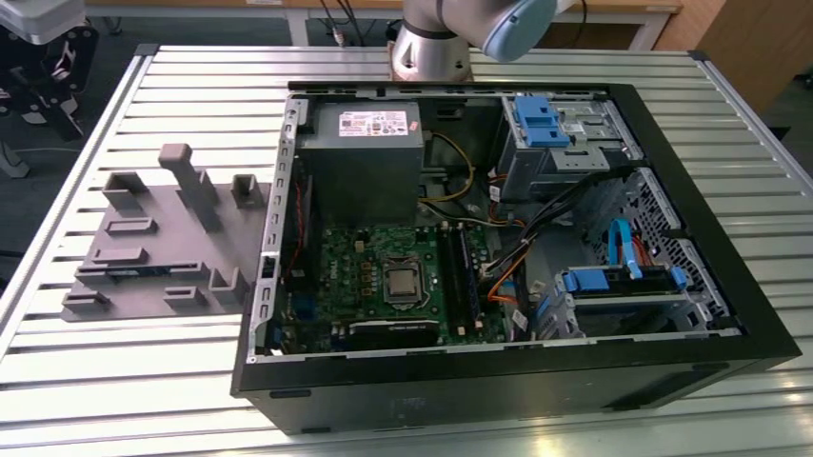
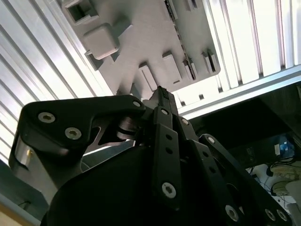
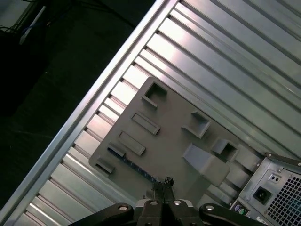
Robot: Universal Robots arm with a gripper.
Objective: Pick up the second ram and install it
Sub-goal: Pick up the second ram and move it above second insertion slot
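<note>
The gripper [image 3: 165, 181], closed and empty, hangs above the grey tray [image 3: 169, 127]; the second ram [image 3: 133, 165], just below it, is not yet lifted.

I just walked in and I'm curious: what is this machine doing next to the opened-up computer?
A robot arm is working at a slatted metal table that holds an open computer case and a grey tray beside it. The gripper hangs above the tray, closed and holding nothing. A blue memory stick sits in the tray, not yet picked up.
</note>
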